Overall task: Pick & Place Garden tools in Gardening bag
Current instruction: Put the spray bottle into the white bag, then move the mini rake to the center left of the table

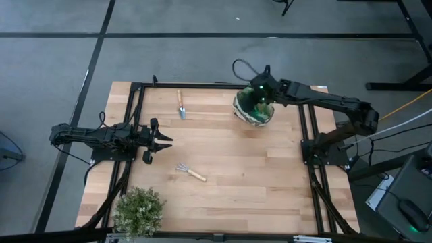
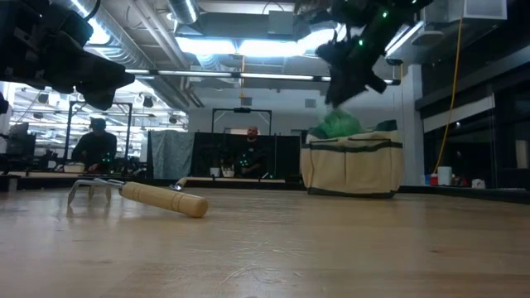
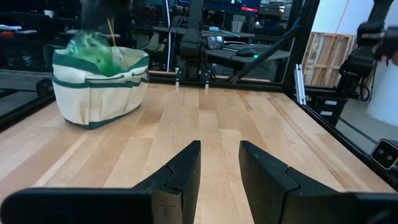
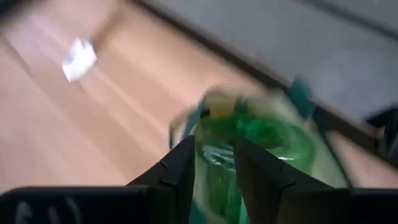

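The gardening bag [image 1: 254,111], cream with dark green trim, stands at the table's far right [image 2: 352,165]. A green spray bottle [image 2: 335,124] sticks up out of its mouth [image 4: 249,137]. My right gripper [image 1: 258,96] hangs just above the bag, slanting down, its fingers [image 4: 214,146] a little apart with the bottle between them. The trowel [image 1: 181,104] lies flat at the far middle. The wooden-handled rake [image 1: 191,172] lies near the table's centre [image 2: 141,194]. My left gripper [image 1: 165,140] waits level at the left, open and empty [image 3: 219,149].
A bushy green plant [image 1: 138,210] stands at the near left corner. Black frame rails [image 1: 307,135] run along the table's left and right sides. Bare wood lies between the rake and the bag. People sit beyond the table's far edge [image 2: 252,153].
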You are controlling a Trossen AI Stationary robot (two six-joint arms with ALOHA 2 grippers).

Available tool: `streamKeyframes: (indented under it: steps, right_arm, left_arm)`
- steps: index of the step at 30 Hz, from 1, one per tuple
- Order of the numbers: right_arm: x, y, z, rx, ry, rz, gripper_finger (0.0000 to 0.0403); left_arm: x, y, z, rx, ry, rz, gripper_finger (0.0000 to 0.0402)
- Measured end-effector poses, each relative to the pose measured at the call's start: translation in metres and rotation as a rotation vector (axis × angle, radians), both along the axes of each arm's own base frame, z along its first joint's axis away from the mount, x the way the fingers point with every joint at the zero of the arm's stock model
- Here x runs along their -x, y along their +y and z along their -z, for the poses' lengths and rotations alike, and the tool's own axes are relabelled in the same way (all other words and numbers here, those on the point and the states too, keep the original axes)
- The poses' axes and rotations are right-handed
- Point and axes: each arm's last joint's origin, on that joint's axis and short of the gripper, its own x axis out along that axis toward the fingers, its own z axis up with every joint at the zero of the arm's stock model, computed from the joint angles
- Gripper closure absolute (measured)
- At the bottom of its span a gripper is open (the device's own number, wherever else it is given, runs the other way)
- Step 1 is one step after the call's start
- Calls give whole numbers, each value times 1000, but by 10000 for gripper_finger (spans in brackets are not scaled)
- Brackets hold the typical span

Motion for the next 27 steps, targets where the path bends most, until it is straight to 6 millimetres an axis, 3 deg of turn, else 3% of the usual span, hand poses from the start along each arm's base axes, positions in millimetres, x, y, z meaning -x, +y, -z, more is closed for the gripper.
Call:
streamKeyframes:
  steps: [6,12,19,27]
  right_arm:
    - [-3,1,24,-77,155,-12,290]
    - [-5,5,23,-75,148,-28,290]
    - [10,15,-7,-73,-11,14,290]
    - [24,56,-49,-105,-279,-12,291]
  left_arm:
    - [0,0,0,0,0,0,296]
    - [0,0,0,0,0,-1,296]
    - [0,0,0,0,0,0,296]
    - [0,0,0,0,0,1,296]
